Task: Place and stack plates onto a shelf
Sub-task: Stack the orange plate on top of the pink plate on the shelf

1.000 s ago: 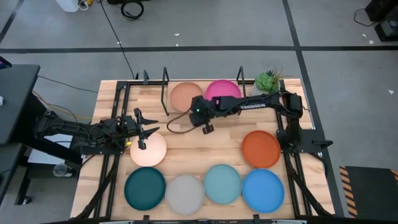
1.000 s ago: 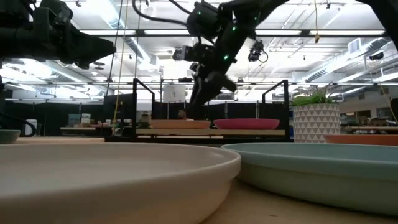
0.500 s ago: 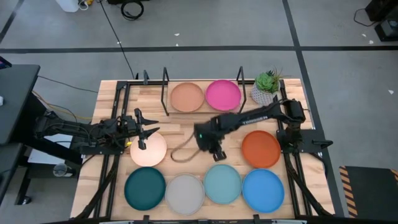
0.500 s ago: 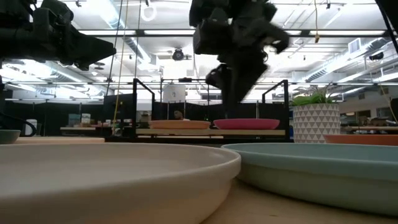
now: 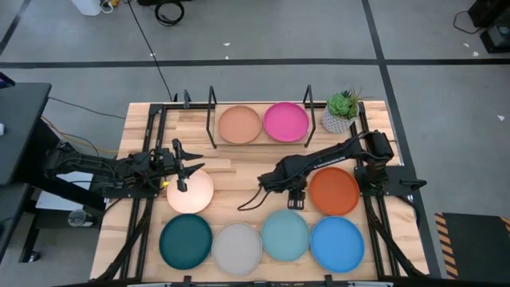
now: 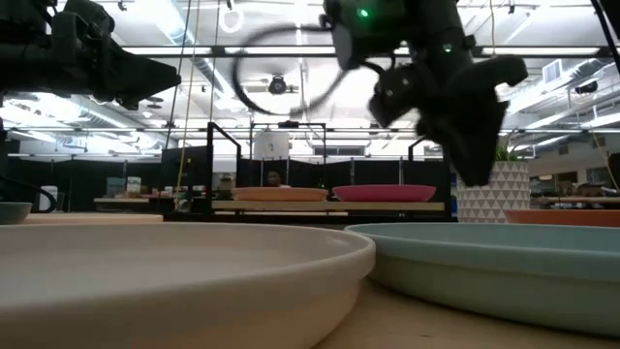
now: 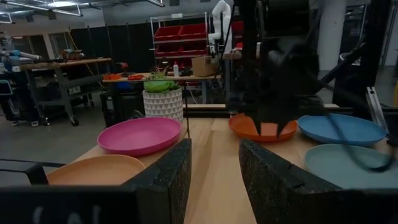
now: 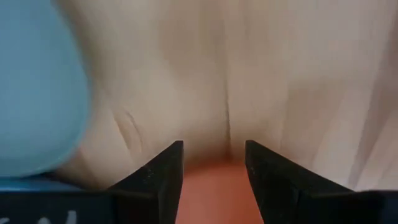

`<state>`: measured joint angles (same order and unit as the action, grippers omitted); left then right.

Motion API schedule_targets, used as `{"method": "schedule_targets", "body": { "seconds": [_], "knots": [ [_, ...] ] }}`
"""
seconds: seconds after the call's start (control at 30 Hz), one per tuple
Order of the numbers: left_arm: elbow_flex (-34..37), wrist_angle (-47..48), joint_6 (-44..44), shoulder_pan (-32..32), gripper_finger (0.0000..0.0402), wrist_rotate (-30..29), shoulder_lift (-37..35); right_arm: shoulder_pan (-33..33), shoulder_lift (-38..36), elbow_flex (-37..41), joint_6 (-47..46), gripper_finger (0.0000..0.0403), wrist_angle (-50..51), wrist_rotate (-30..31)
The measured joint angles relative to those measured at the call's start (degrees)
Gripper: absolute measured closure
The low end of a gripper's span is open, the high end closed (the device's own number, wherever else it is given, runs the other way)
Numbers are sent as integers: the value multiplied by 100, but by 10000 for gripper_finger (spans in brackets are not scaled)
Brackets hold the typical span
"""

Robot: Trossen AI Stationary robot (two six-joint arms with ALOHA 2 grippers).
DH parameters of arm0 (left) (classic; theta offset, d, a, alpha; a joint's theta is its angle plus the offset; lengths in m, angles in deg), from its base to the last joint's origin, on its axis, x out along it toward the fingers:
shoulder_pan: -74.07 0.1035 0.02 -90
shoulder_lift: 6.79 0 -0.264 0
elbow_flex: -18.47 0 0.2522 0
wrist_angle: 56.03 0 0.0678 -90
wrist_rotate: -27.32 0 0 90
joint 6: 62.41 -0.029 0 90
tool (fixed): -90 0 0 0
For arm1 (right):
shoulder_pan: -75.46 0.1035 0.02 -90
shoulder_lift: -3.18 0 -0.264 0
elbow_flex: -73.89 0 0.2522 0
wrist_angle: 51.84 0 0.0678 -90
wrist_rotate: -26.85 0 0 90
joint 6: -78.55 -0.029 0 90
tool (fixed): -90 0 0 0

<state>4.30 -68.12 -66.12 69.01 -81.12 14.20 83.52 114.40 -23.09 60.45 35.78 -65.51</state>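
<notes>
Wood table (image 5: 239, 179) is seen from above w/ both arms over it. Shelf (image 5: 259, 112) is set at the far edge, centre; two plates are lying in it side by side, not stacked: peach plate (image 5: 240, 124) on the left half, magenta plate (image 5: 286, 121) on the right half. A potted plant (image 5: 341, 112) is stood just beside the shelf's right end.

Six plates are left flat on the table. Front row, L to R: dark teal plate (image 5: 186, 241), grey plate (image 5: 237, 245), pale aqua plate (image 5: 285, 235), blue plate (image 5: 337, 242), edges nearly touching. Burnt orange plate (image 5: 335, 190) is placed behind the blue one, on the right side. Cream plate (image 5: 191, 191) is placed behind the teal one, on the left side.

Right gripper (image 5: 296, 198) is held low by the orange plate's left rim, just behind the aqua plate; fingers are spread apart, nothing is gripped, orange rim is seen between them in the wrist view.

Left gripper (image 5: 180, 163) is parked over the cream plate's far edge; fingers (image 7: 168, 180) are parted w/ a gap, nothing is held.
</notes>
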Motion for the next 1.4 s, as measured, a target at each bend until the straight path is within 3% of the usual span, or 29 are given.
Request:
{"method": "schedule_targets", "body": {
  "seconds": [0.17, 0.43, 0.87, 1.13, 1.4],
  "knots": [
    [0, -2, -28, 0, 260, 0, 0, -38, 0, 0, -781, 224, 551, -219],
    [0, -15, -198, 0, 260, -2, 0, -113, 0, 592, -1047, 224, 207, -1086],
    [0, -54, -343, 2, 260, -173, 0, -253, 2, 1193, -1216, 229, -419, -1343],
    [0, -46, -341, 2, 260, -173, 0, -428, 2, 1499, -1157, 297, -561, -1210],
    [0, -41, -304, 1, 260, -173, 0, -523, 2, 1309, -875, 375, -192, -1057]
  ]
}}
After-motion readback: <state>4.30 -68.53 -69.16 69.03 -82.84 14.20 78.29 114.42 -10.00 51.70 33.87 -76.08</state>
